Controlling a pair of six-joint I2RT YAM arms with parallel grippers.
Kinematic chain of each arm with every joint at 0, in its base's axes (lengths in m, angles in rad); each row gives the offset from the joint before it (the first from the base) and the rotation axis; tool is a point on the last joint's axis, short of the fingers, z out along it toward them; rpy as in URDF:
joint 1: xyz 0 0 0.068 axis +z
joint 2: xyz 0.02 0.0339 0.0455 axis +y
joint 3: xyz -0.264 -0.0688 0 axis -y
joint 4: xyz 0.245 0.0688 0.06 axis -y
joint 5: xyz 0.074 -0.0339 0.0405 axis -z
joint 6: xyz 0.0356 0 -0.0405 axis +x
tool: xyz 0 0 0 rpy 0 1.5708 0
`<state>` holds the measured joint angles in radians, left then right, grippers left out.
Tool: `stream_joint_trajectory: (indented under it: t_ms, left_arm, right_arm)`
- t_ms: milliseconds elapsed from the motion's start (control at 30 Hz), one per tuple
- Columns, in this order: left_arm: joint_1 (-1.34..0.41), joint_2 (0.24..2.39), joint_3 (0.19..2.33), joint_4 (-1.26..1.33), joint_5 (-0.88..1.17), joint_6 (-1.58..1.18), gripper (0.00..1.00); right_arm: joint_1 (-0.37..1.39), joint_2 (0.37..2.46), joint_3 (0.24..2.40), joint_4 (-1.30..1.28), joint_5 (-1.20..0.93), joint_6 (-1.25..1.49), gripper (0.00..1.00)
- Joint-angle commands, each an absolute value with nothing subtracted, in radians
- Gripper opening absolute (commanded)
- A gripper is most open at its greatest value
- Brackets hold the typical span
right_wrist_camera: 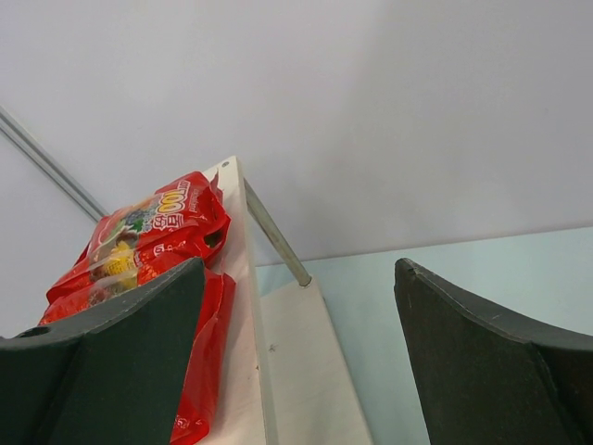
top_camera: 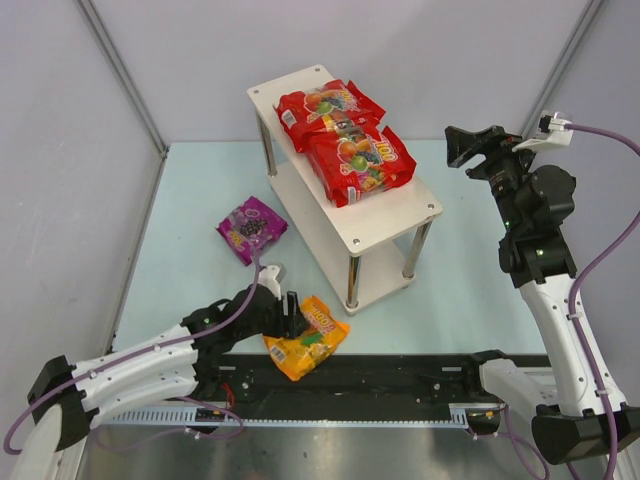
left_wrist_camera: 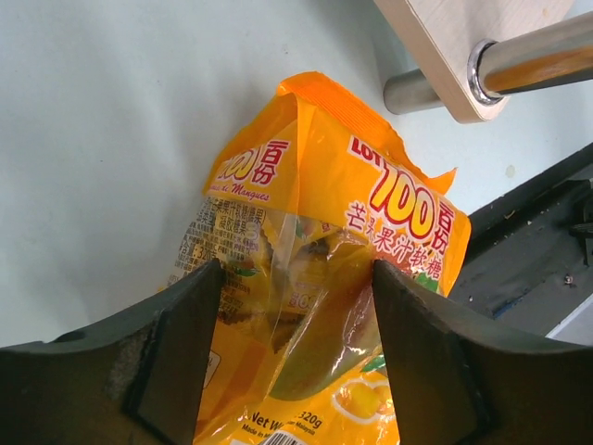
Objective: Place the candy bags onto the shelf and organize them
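Note:
The orange-yellow candy bag (top_camera: 312,345) lies on the table in front of the shelf's near leg. My left gripper (top_camera: 293,318) is closing on its left part; in the left wrist view (left_wrist_camera: 296,278) the bag (left_wrist_camera: 371,213) is creased and bunched between the two fingers. Two red bags (top_camera: 328,108) (top_camera: 362,160) lie side by side on the top board of the shelf (top_camera: 400,225). The purple bag (top_camera: 251,228) lies on the table left of the shelf. My right gripper (top_camera: 465,148) is open and empty, raised to the right of the shelf; its view (right_wrist_camera: 296,278) shows the red bags (right_wrist_camera: 148,232).
A black rail (top_camera: 400,375) runs along the near table edge, just in front of the orange-yellow bag. The shelf's corner (left_wrist_camera: 435,46) and metal leg (left_wrist_camera: 537,56) stand close beyond the bag. The lower board (right_wrist_camera: 306,371) holds nothing in the part that shows.

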<state>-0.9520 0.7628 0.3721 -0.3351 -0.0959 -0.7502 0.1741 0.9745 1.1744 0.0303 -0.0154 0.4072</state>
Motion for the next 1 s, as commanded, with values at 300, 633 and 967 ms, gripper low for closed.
stream_joint_trajectory:
  t_ms: [300,633,967]
  left_arm:
    - [-0.950,0.704,0.400,-0.360,-0.052,-0.733,0.07]
    - [-0.946,0.655,0.699,-0.610,-0.185,-0.647,0.00]
    - [-0.948,0.805,0.963,-0.910,-0.448,-0.511,0.00]
  right_arm:
    - [0.167,0.977,1.177,0.032,-0.028,0.410,0.88]
    - [0.166,0.979,1.177,0.023,-0.034,0.419,0.88]
    - [0.166,0.979,1.177,0.014,-0.044,0.417,0.88]
